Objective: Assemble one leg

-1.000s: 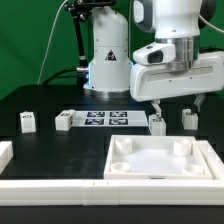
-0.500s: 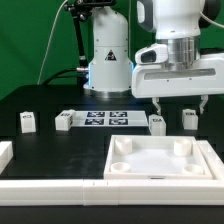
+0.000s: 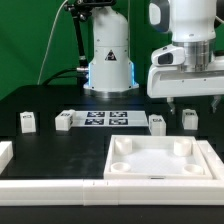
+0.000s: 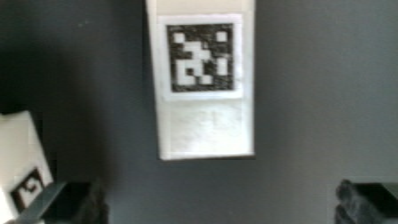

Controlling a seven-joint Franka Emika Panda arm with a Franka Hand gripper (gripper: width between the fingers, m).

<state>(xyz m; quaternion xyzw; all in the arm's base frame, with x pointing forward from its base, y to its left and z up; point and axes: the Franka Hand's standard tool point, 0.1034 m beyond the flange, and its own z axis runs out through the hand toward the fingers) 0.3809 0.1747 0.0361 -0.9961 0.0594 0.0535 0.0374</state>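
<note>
Several small white legs stand on the black table in the exterior view: two at the left [image 3: 28, 122] [image 3: 65, 120], one in the middle [image 3: 157, 122] and one at the right [image 3: 189, 118]. My gripper [image 3: 195, 103] hangs just above the right leg, open and empty. In the wrist view that leg [image 4: 201, 80] shows as a long white post with its tag facing the camera. It lies ahead of my open gripper [image 4: 214, 205]. The dark fingertips [image 4: 63, 205] sit far apart at the frame's corners, not touching it.
The large white square tray-like piece [image 3: 122, 172] lies at the front right, close below the gripper. The marker board [image 3: 105, 118] lies between the legs. White raised borders [image 3: 40, 188] run along the front and left. Another white tagged piece [image 4: 18, 160] shows at the wrist view's edge.
My gripper has moved toward the exterior view's right, from above the gap between the middle and right legs to above the right leg. It stays open. No part has moved.
</note>
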